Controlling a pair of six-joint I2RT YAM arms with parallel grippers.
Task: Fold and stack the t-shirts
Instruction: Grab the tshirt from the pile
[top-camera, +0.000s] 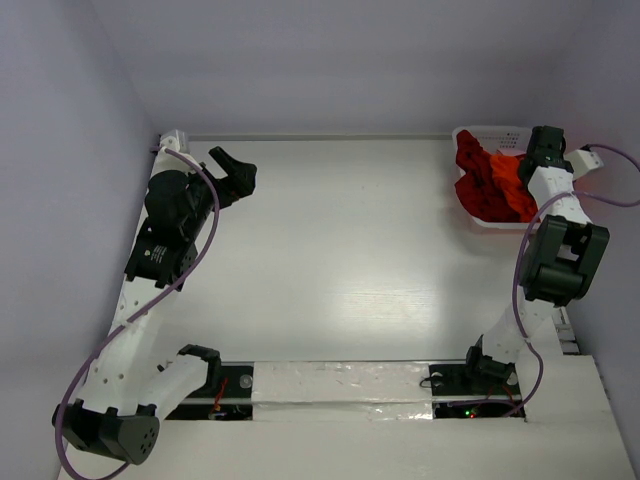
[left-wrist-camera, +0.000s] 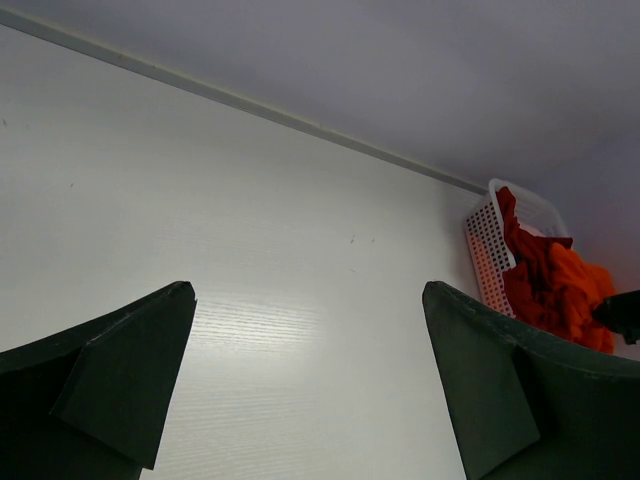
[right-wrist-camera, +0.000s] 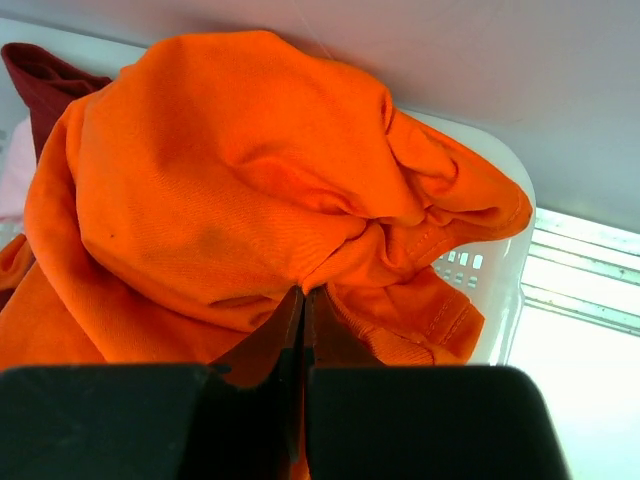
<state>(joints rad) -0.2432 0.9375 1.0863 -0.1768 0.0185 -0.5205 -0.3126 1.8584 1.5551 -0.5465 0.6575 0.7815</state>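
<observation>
The orange t-shirt (right-wrist-camera: 240, 190) lies bunched in the white lattice basket (top-camera: 505, 134) at the table's far right, beside crumpled crimson shirts (top-camera: 475, 170). My right gripper (right-wrist-camera: 303, 295) is down in the basket and shut on a fold of the orange shirt; it also shows in the top view (top-camera: 543, 150). A crimson shirt (right-wrist-camera: 40, 80) shows behind the orange one. My left gripper (top-camera: 235, 175) hovers open and empty over the table's far left; its jaws stand wide apart in the left wrist view (left-wrist-camera: 305, 380). The basket and shirts show far off there (left-wrist-camera: 545, 275).
The white table (top-camera: 340, 250) runs between the two arms. Grey walls close in the back and sides. A taped strip (top-camera: 350, 385) runs along the near edge between the arm bases.
</observation>
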